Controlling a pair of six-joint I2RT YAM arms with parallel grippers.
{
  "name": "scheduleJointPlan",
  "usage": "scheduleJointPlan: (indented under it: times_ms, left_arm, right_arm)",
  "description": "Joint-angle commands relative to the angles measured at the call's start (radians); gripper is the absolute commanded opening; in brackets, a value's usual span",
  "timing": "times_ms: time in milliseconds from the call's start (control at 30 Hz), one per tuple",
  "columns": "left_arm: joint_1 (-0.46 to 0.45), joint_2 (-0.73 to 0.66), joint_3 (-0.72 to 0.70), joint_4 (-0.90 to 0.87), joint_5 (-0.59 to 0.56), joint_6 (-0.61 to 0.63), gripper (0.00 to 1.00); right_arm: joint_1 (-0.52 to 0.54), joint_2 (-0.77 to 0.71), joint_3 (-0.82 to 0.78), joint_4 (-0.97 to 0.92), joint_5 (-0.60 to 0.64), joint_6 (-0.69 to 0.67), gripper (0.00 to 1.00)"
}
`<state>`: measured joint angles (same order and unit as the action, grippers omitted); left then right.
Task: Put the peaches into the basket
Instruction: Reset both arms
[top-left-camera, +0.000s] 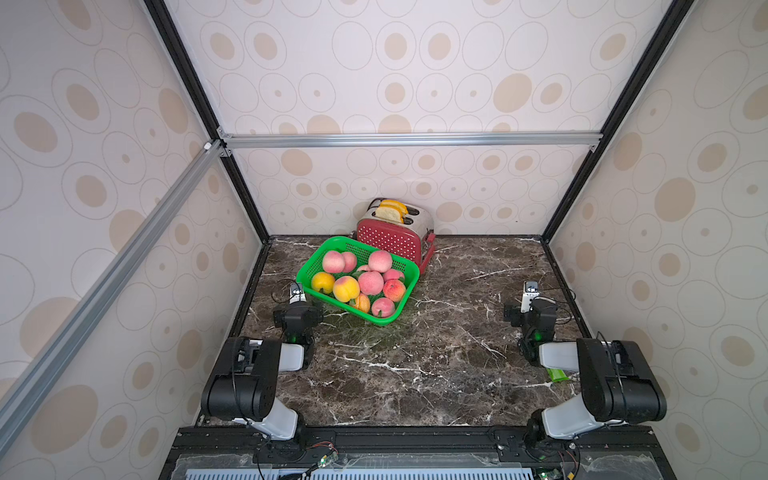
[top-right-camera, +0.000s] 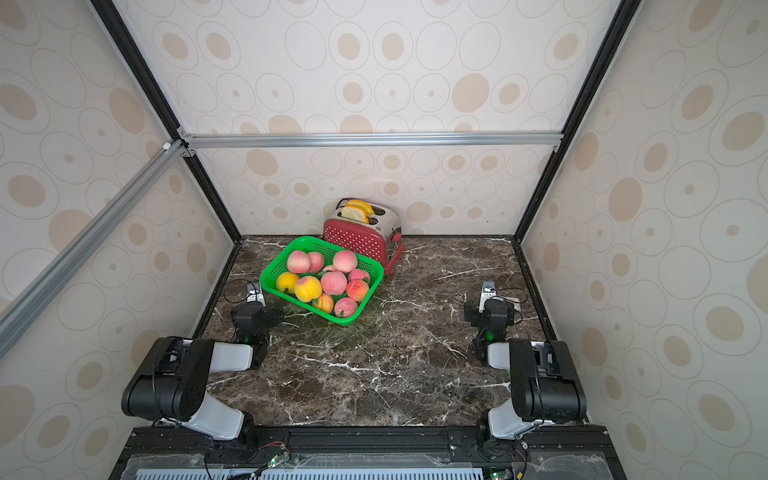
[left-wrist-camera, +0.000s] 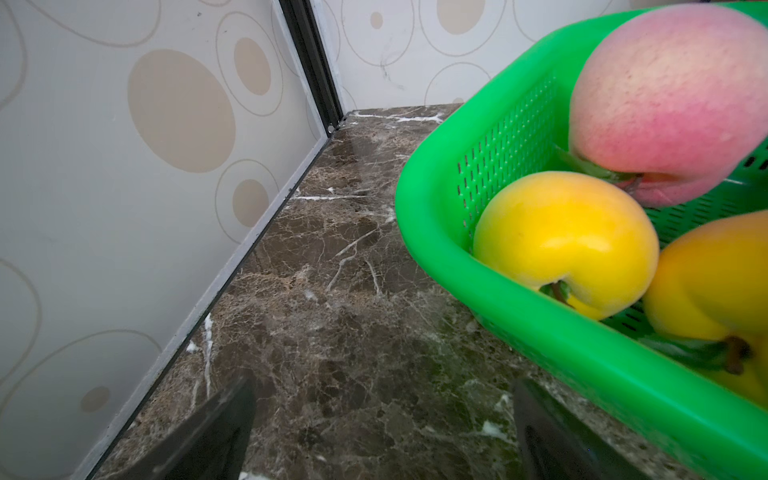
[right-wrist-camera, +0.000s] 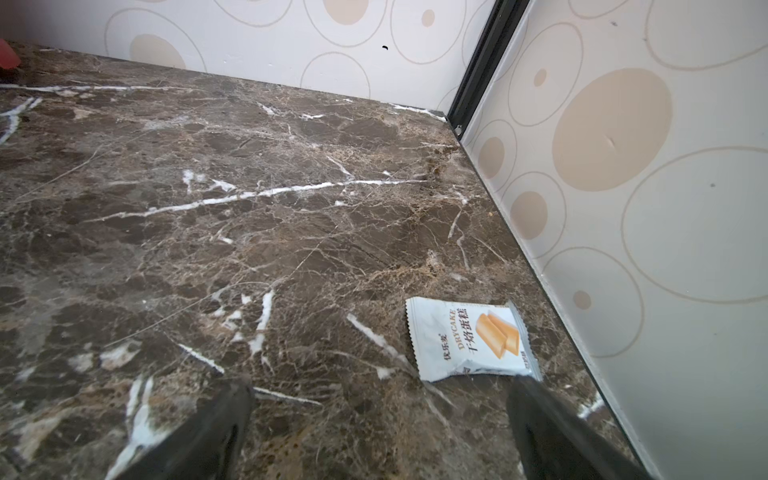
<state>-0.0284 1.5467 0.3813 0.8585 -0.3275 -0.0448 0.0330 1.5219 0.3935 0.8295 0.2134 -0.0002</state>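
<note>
In the green basket (top-left-camera: 337, 238) — peaches (top-left-camera: 370, 282), piled close.

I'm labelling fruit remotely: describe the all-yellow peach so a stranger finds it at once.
Find the green basket in front of the red toaster. In its corner nearest the left arm lies the yellow peach, plain yellow, unlike its orange-blushed neighbour.

Green basket (top-left-camera: 311, 266); pink, yellow peaches (top-left-camera: 370, 282); red white-dotted toaster (top-left-camera: 388, 240); brown-veined marble table (top-left-camera: 436, 353).
</note>
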Motion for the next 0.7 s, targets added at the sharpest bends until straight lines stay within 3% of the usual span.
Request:
scheduleJointPlan:
  times_ms: [0,667]
  left_arm:
    - [0.007,-0.002,0.025,0.019,-0.014,-0.014,0.99]
    - [0.007,0.001,0.031,0.012,-0.013,-0.015,0.99]
  right_arm:
    - [0.005,0.010,0.006,-0.008,0.012,0.004,1.00]
    - [0.004,0.010,0.005,-0.009,0.011,0.005,1.00]
